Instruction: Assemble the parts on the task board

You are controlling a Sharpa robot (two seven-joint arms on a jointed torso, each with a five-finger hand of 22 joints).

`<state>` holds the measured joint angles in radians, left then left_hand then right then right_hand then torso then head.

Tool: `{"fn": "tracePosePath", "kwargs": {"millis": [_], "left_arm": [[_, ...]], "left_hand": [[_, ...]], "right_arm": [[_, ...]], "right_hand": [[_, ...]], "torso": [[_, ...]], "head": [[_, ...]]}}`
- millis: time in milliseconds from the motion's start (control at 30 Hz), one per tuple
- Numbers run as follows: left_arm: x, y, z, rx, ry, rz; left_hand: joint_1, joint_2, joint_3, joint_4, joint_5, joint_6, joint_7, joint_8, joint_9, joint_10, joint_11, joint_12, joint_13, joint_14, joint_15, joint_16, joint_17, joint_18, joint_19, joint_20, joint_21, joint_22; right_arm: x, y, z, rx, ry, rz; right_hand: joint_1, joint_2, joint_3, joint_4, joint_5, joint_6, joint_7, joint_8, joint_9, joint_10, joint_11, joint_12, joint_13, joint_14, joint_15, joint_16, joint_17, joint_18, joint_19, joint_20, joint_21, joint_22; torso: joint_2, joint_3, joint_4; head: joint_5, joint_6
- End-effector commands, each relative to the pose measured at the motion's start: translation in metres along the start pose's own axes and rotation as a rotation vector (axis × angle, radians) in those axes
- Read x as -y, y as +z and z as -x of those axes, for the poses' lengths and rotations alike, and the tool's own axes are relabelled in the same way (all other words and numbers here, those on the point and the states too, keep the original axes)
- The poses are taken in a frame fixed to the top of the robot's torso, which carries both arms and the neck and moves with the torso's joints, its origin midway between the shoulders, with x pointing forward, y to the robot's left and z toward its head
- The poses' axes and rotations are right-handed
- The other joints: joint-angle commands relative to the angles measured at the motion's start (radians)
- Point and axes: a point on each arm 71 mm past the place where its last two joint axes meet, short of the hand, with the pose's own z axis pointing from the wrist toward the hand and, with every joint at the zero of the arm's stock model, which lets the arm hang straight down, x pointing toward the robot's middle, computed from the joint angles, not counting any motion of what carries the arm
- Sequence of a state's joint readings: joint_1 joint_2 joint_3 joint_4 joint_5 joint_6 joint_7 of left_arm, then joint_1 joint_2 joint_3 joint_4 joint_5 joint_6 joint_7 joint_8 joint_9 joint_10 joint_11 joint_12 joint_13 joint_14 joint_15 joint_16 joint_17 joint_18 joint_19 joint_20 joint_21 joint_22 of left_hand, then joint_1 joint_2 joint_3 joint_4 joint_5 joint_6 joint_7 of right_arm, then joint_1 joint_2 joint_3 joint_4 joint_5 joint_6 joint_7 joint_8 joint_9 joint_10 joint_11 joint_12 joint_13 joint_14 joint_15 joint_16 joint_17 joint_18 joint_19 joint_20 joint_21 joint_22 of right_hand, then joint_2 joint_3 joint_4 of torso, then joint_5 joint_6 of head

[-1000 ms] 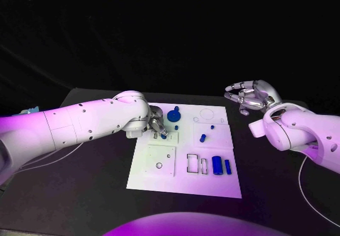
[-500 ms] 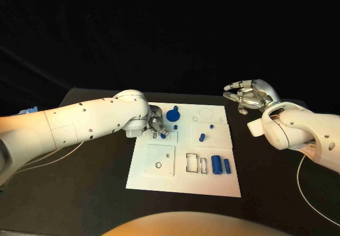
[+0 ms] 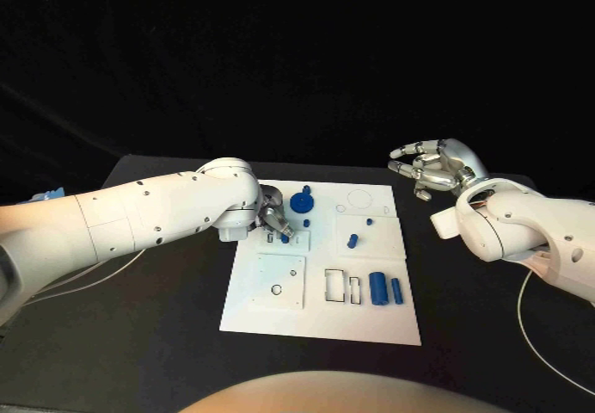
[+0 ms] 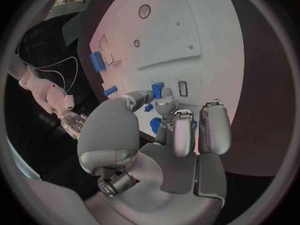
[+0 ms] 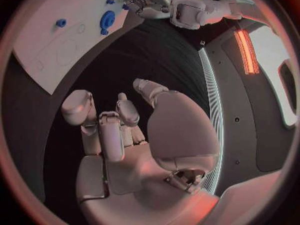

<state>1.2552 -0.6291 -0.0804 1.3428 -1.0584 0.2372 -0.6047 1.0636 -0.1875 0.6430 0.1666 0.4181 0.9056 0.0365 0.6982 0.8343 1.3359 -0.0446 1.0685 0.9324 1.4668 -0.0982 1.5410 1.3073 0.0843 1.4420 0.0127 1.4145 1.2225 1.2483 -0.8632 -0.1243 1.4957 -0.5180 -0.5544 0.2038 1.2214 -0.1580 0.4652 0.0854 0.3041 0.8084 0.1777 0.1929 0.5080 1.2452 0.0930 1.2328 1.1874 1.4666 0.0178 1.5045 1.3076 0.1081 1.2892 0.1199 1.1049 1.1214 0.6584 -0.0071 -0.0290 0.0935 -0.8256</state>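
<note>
The white task board (image 3: 279,310) lies mid-table. My left hand (image 3: 272,218) rests over its far left part, and thumb and a finger hover over a small blue part (image 4: 157,89) down at the board surface beside a small rectangular slot (image 4: 182,88). A blue round disc (image 3: 303,203) sits just right of that hand. A blue peg (image 3: 353,240) stands mid-board, and two blue blocks (image 3: 378,288) lie near the front right. My right hand (image 3: 434,169) hovers raised beyond the board's far right corner, fingers loosely curled and apart, holding nothing.
Outlined empty recesses (image 3: 336,285) mark the board's front half, and a round outline (image 3: 362,199) lies at its far right. White cables trail over the black table at the left (image 3: 75,275) and right (image 3: 536,344).
My right hand has stayed still. My left hand stays at the same spot over the board.
</note>
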Motion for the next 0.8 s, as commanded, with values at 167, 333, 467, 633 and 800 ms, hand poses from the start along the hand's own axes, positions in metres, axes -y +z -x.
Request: {"fn": "tracePosePath", "kwargs": {"millis": [167,333,467,633,800], "left_arm": [[0.0013,0.0015,-0.0047,-0.037,0.005,-0.004],[0.0005,0.0016,-0.0042,-0.035,0.002,-0.004],[-0.0001,0.0015,-0.0038,-0.031,-0.002,-0.005],[0.0,0.0012,-0.0031,-0.023,-0.008,-0.008],[-0.0001,-0.0004,-0.0006,-0.01,-0.018,-0.013]], "left_hand": [[-0.016,0.002,-0.038,0.028,-0.003,0.027,-0.013,-0.01,0.001,0.003,-0.002,0.008,0.003,0.093,-0.005,0.007,0.224,-0.018,0.005,-0.006,-0.002,0.003],[-0.022,-0.004,-0.069,0.051,-0.003,0.032,-0.014,-0.013,0.003,0.004,-0.003,0.01,0.004,0.093,-0.005,0.008,0.226,-0.018,0.006,-0.006,-0.002,0.006],[-0.025,-0.008,-0.099,0.073,-0.004,0.036,-0.014,-0.016,0.006,0.005,-0.003,0.013,0.007,0.094,-0.005,0.01,0.228,-0.019,0.008,-0.006,-0.001,0.009],[-0.026,-0.012,-0.124,0.09,-0.005,0.039,-0.015,-0.018,0.008,0.007,-0.003,0.018,0.012,0.095,-0.006,0.011,0.23,-0.02,0.009,-0.006,0.001,0.013],[-0.025,-0.015,-0.155,0.112,-0.009,0.043,-0.016,-0.02,0.01,0.01,-0.004,0.023,0.017,0.096,-0.006,0.013,0.233,-0.021,0.012,-0.007,0.003,0.019]], "right_arm": [[-0.0007,-0.0001,-0.0002,-0.002,0.001,0.014],[-0.0001,-0.0005,0.0011,0.0,-0.001,0.014],[0.0003,-0.0007,0.002,0.002,-0.001,0.013],[0.0008,-0.0009,0.0028,0.003,-0.002,0.012],[0.0014,-0.0009,0.0035,0.004,-0.003,0.011]], "right_hand": [[-0.011,0.001,0.002,0.006,-0.002,0.002,0.0,0.005,0.001,0.003,-0.004,-0.003,-0.002,0.061,-0.006,-0.006,0.093,0.011,0.004,-0.005,-0.007,-0.002],[-0.013,0.0,0.001,0.006,-0.015,0.0,-0.001,0.007,0.0,0.001,-0.004,-0.005,-0.005,0.06,-0.006,-0.008,0.09,0.011,0.004,-0.006,-0.011,-0.004],[-0.014,-0.001,0.0,0.007,-0.02,0.0,-0.001,0.008,0.0,0.0,-0.004,-0.005,-0.006,0.06,-0.006,-0.009,0.089,0.011,0.003,-0.006,-0.012,-0.006],[-0.014,-0.001,0.0,0.007,-0.022,-0.001,-0.001,0.008,0.0,-0.001,-0.004,-0.007,-0.007,0.059,-0.006,-0.01,0.086,0.012,0.002,-0.006,-0.014,-0.007],[-0.015,-0.001,-0.001,0.008,-0.023,-0.001,-0.001,0.008,0.0,-0.001,-0.004,-0.007,-0.008,0.058,-0.006,-0.011,0.084,0.012,0.002,-0.006,-0.016,-0.009]], "torso": [[0.0,-0.0001,-0.0001],[0.0,-0.0001,-0.0001],[0.0,-0.0003,-0.0008],[0.0,-0.0001,-0.0006],[0.0,-0.0002,-0.0014]], "head": [[0.001,0.001],[0.002,0.001],[0.002,0.002],[0.001,0.003],[0.002,0.004]]}}
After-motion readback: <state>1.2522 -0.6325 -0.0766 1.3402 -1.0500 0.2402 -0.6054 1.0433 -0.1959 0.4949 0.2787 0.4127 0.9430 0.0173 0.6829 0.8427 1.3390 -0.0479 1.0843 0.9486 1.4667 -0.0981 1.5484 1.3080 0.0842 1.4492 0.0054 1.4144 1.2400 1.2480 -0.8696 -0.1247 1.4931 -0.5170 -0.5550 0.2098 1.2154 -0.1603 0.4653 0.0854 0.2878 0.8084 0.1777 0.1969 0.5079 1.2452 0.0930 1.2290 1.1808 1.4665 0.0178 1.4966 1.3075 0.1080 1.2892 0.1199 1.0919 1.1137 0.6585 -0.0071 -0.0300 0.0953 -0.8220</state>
